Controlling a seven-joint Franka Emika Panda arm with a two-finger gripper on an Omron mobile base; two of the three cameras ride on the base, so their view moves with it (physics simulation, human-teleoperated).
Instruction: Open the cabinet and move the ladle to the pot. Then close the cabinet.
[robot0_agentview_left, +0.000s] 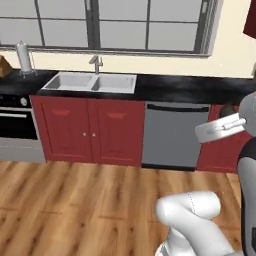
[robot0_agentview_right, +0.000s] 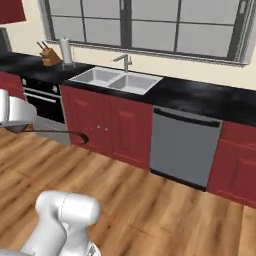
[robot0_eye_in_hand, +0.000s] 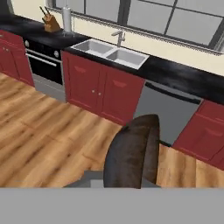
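**Ladle held over the floor, facing the sink run**

The end effector (robot0_agentview_right: 19, 128) is closed on the ladle (robot0_agentview_right: 65, 132). In the right base view the thin dark handle runs out sideways from it, ending in a small hook, with nothing under it but the wood floor (robot0_agentview_right: 165, 210). In the hand view the ladle's dark brown bowl (robot0_eye_in_hand: 131, 153) rises directly in front of the camera and hides the fingertips, so the grip itself cannot be seen. In the left base view a dark piece of the ladle (robot0_agentview_left: 227, 110) shows just above the white hand.

Ahead of the end effector, across the floor, is the black counter (robot0_eye_in_hand: 175, 74). The 2-basin sink (robot0_eye_in_hand: 109, 51) with its faucet (robot0_eye_in_hand: 118, 38) lies ahead and slightly left. Below the sink are 2 red doors (robot0_eye_in_hand: 94, 89). The grey dishwasher (robot0_eye_in_hand: 168, 111) is straight ahead, closest to the ladle's bowl. The black oven (robot0_eye_in_hand: 43, 65) is further left, and on the counter above it are a knife block (robot0_eye_in_hand: 51, 24) and a paper towel roll (robot0_eye_in_hand: 66, 19). A wide window (robot0_eye_in_hand: 148, 17) runs behind the sink.

Of the cabinet (robot0_agentview_right: 11, 10), 1 dark red lower corner shows high up, above and to the left of the end effector and well apart from it. I cannot tell whether its doors are open.
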